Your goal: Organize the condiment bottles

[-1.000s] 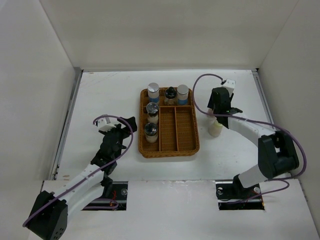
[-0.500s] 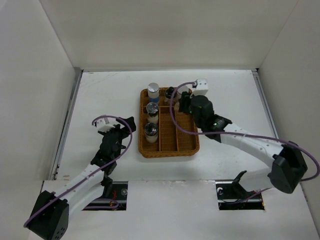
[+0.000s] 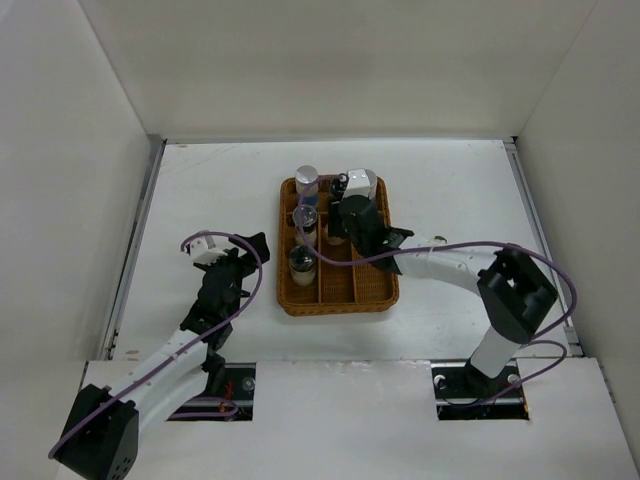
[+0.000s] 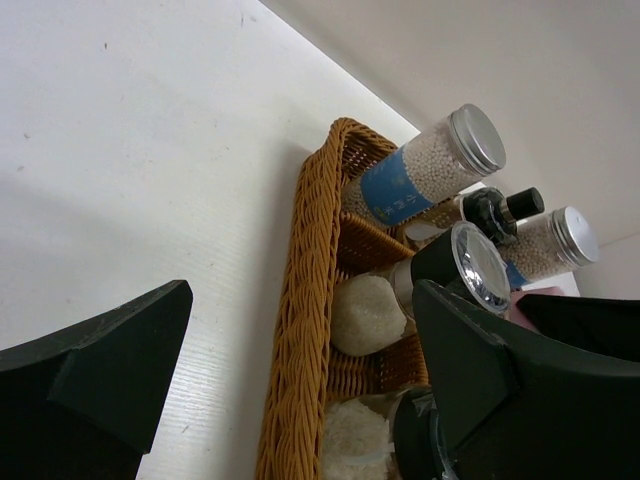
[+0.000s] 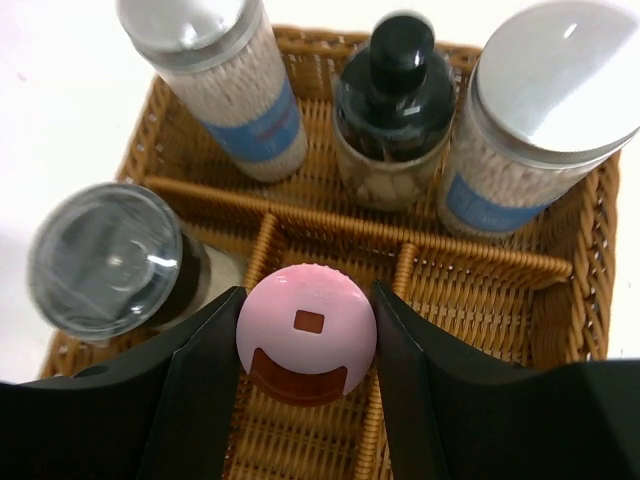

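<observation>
Brown wicker divided tray (image 3: 340,303): sits directly below the right fingers (image 5: 200,380), ahead and to the right of the left fingers (image 4: 100,370). It rests flat on the white table (image 3: 200,190). White walls (image 3: 330,70) enclose three sides.

Left tool (image 3: 238,262) spread wide, right tool (image 5: 307,335) clamped, right arm extended forward-left

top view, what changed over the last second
The right gripper carried the pink-capped bottle leftward, from right of the wicker tray to above its middle compartments, fingers closed on the bottle. The left gripper stayed open on the tray's left, and the other bottles in the tray did not move.
</observation>
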Controlling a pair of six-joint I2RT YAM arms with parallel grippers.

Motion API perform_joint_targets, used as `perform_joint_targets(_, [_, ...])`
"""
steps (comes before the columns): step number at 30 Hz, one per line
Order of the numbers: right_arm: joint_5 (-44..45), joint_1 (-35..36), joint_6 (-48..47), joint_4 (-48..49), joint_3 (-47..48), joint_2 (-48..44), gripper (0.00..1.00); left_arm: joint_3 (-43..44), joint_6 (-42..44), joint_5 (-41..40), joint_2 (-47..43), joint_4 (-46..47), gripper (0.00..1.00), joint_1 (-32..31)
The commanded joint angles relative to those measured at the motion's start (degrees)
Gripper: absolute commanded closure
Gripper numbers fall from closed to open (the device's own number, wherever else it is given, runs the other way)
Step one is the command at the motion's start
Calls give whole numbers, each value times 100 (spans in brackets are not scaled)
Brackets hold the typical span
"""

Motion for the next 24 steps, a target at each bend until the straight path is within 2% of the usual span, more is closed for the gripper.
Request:
perform_joint_targets(1, [221,15,6,441,291,159,59,-80,-67,61,-20,272,6,47])
perform_joint_targets(5, [345,15,23,414,292,353,55,-36,-76,123,51,298,6,20])
perform_joint_targets(10, [354,15,59,397,300,424,37,-36,-94,149,77,272,6,64])
perform_joint_targets(14, [354,59,76,379,178,-102,24,-63,-102,96,112,299,6,73])
perform_joint_targets(18, [433,85,59,371,-313,-1077,20,-27,-102,123,147,299,6,38])
perform_joint_targets(20, [608,24,102,318,-770,-1692,25,-36,-111,123,173,299,6,55])
perform_joint_targets(24, [1467,-590,260,-339,-1701,-2940,57,-36,-146,184,130,298,6,55])
